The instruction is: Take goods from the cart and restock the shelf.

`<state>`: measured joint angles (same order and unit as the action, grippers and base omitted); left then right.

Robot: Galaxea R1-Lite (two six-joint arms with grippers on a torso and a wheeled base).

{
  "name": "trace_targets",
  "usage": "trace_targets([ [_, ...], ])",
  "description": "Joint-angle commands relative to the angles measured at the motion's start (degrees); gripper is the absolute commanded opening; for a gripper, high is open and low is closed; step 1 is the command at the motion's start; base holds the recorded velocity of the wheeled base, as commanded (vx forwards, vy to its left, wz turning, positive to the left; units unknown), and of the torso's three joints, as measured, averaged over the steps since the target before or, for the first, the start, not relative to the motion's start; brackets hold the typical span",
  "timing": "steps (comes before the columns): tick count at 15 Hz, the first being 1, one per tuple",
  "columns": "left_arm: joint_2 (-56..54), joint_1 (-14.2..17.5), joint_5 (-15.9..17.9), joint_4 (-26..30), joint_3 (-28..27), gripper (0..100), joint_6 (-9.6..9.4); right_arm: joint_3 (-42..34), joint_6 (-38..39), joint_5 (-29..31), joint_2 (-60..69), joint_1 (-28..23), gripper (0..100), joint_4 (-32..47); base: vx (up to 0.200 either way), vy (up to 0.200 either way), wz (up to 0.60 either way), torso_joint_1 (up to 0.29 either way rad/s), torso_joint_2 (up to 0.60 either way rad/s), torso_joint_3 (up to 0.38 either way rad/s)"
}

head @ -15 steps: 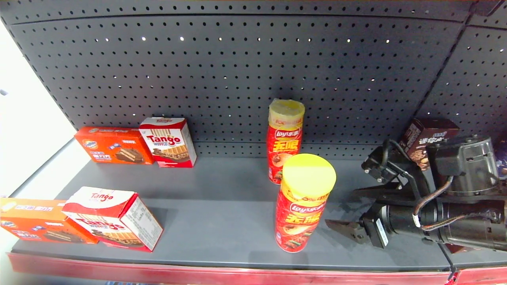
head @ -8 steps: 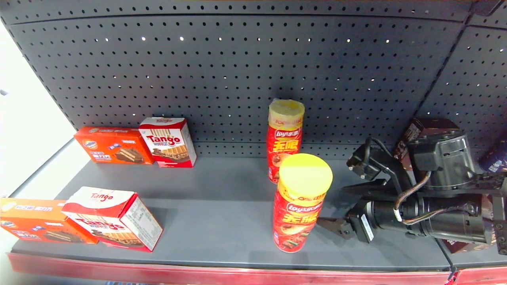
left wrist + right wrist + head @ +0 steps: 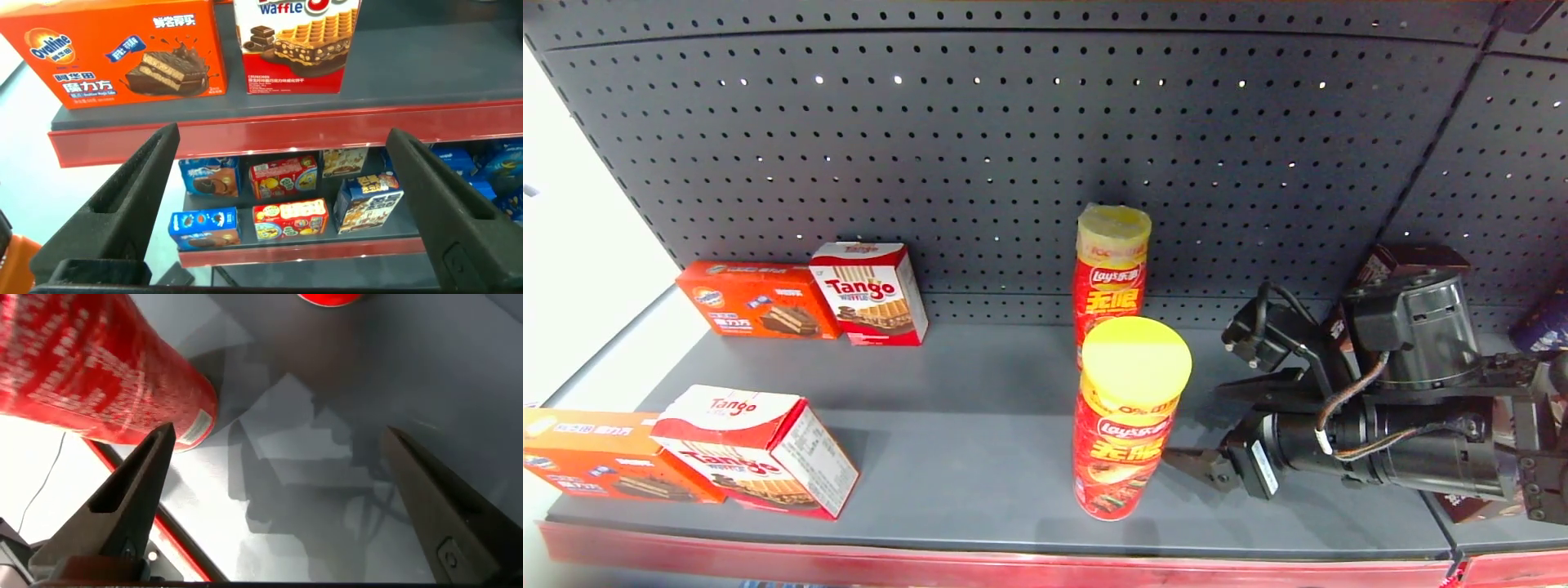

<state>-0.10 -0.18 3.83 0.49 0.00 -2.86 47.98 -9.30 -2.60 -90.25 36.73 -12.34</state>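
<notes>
Two red chip cans with yellow lids stand on the grey shelf (image 3: 980, 441): a front can (image 3: 1131, 416) and a rear can (image 3: 1111, 278) by the pegboard. My right gripper (image 3: 1201, 426) lies low on the shelf just right of the front can, open, its near fingertip against the can's lower side. In the right wrist view the front can (image 3: 98, 367) sits beside one finger (image 3: 131, 498), outside the open gripper (image 3: 278, 431). My left gripper (image 3: 283, 135) is open and holds nothing, below the shelf's front, facing an orange box (image 3: 131, 49) and a waffle box (image 3: 298, 41).
An orange box (image 3: 756, 298) and a waffle box (image 3: 870, 290) stand at the back left; another orange box (image 3: 596, 453) and a tilted waffle box (image 3: 760, 449) sit at the front left. A brown box (image 3: 1409, 257) is behind my right arm. The shelf has a red front lip (image 3: 931, 563).
My right arm has slid left along the shelf, and the front can has shifted left with it. The rear can and the boxes have stayed put.
</notes>
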Motion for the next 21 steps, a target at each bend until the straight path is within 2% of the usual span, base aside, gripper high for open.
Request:
trace_targets([
  [1, 0.10, 0.01, 0.04, 0.04, 0.00, 100, -0.04, 0.09, -0.01, -0.04, -0.02, 0.01, 100, -0.06, 0.000, 0.000, 0.00, 0.000, 0.00, 0.000],
  [4, 0.10, 0.01, 0.04, -0.05, 0.00, 100, 0.05, -0.17, 0.34, 0.05, 1.04, -0.52, 100, -0.76, 0.000, 0.000, 0.00, 0.000, 0.00, 0.000],
  [6, 0.10, 0.01, 0.04, 0.04, -0.09, 100, -0.04, -1.14, 0.42, 0.05, 5.52, -3.60, 100, -1.29, 0.000, 0.000, 0.00, 0.000, 0.00, 0.000],
  [9, 0.10, 0.01, 0.04, 0.04, -0.09, 100, -0.12, -5.09, 0.51, 0.05, 17.91, -13.00, 100, -1.29, 0.000, 0.000, 0.00, 0.000, 0.00, 0.000],
  [10, 0.10, 0.01, 0.04, 0.04, -0.09, 100, -0.12, -9.31, 0.69, -0.04, 27.14, -19.68, 100, -1.20, 0.000, 0.000, 0.00, 0.000, 0.00, 0.000],
  [12, 0.10, 0.01, 0.13, 0.04, -0.09, 100, -0.39, -16.61, 1.74, 0.05, 42.08, -29.26, 100, -0.76, 0.000, 0.000, 0.00, 0.000, 0.00, 0.000],
  [14, 0.10, 0.01, 0.22, 0.04, -0.09, 100, -0.48, -26.01, 3.85, -0.04, 56.76, -34.88, 100, -0.67, 0.000, 0.000, 0.00, 0.000, 0.00, 0.000],
  [16, 0.10, 0.01, 0.22, 0.04, -0.09, 100, -0.48, -33.13, 4.20, -0.22, 68.98, -37.52, 100, 1.53, 0.000, 0.000, 0.00, 0.000, 0.00, 0.000],
  [20, 0.10, 0.01, 0.13, -0.05, -0.09, 100, -0.56, -35.59, 4.73, -0.04, 85.85, -37.78, 100, 20.86, 0.000, 0.000, 0.00, 0.000, 0.00, 0.000],
  [21, 0.10, 0.01, 0.13, -0.05, -0.09, 100, -0.56, -38.58, 6.31, 0.05, 86.03, -37.78, 100, 18.93, 0.000, 0.000, 0.00, 0.000, 0.00, 0.000],
])
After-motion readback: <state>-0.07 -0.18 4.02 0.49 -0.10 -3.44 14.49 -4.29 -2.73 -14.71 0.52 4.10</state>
